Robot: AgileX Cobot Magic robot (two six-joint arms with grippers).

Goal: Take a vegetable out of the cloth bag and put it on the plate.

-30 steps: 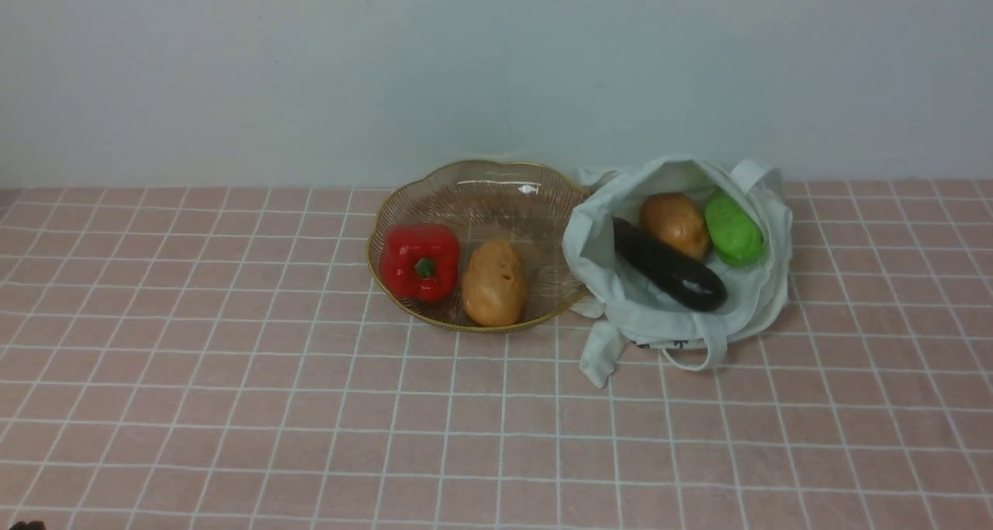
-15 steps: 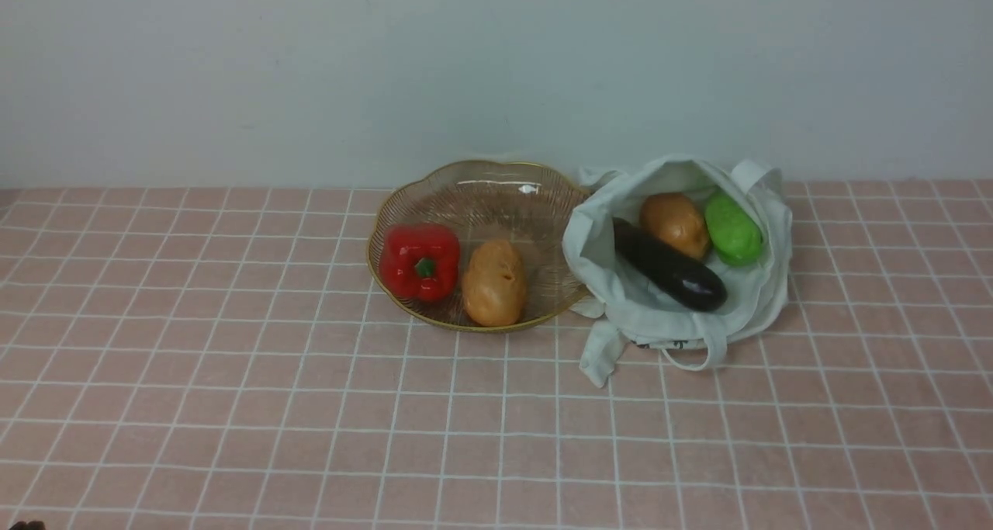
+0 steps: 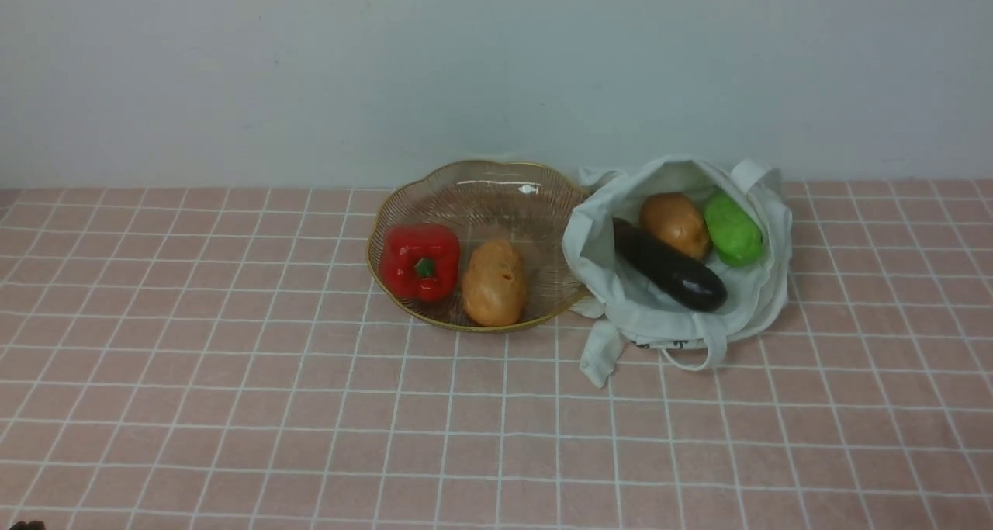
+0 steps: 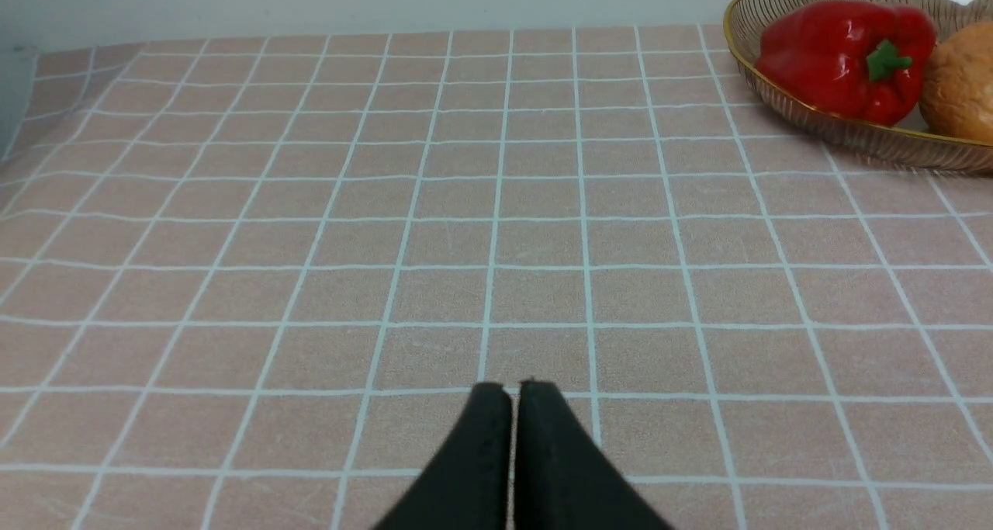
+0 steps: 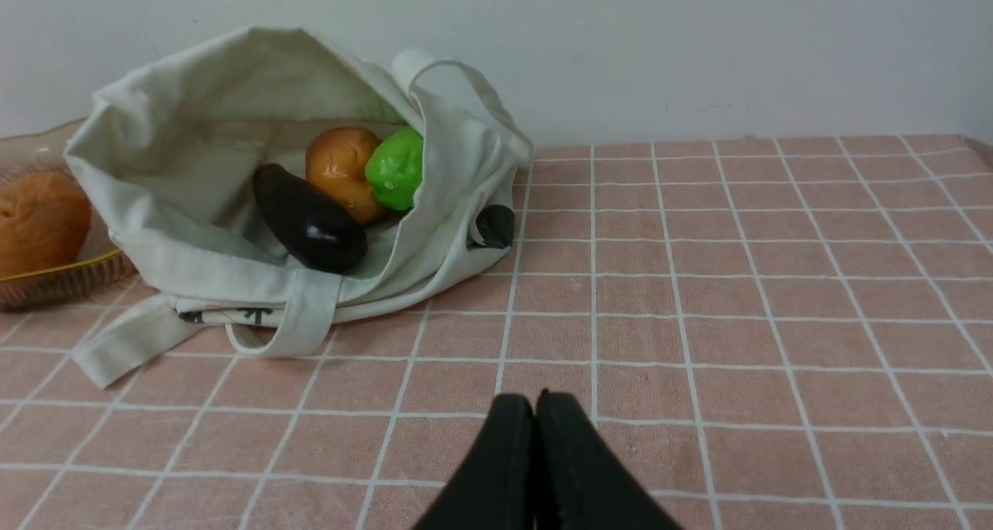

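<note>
The larger tan-brown potato (image 3: 494, 283) lies in the clear glass plate (image 3: 504, 188) with the gold rim, beside a red pepper (image 3: 419, 260). The cloth bag (image 3: 667, 320) lies open to the plate's right and holds a smaller orange-brown potato (image 3: 675, 223), a dark aubergine (image 3: 671, 266) and a green vegetable (image 3: 732, 230). In the front view neither gripper shows. My left gripper (image 4: 512, 386) is shut and empty over bare cloth, well short of the plate (image 4: 869, 138). My right gripper (image 5: 535, 398) is shut and empty, in front of the bag (image 5: 194, 165).
A pink checked tablecloth (image 3: 310, 406) covers the table. A pale wall (image 3: 496, 64) stands right behind the plate and the bag. The bag's strap handles (image 3: 601, 355) trail toward the front.
</note>
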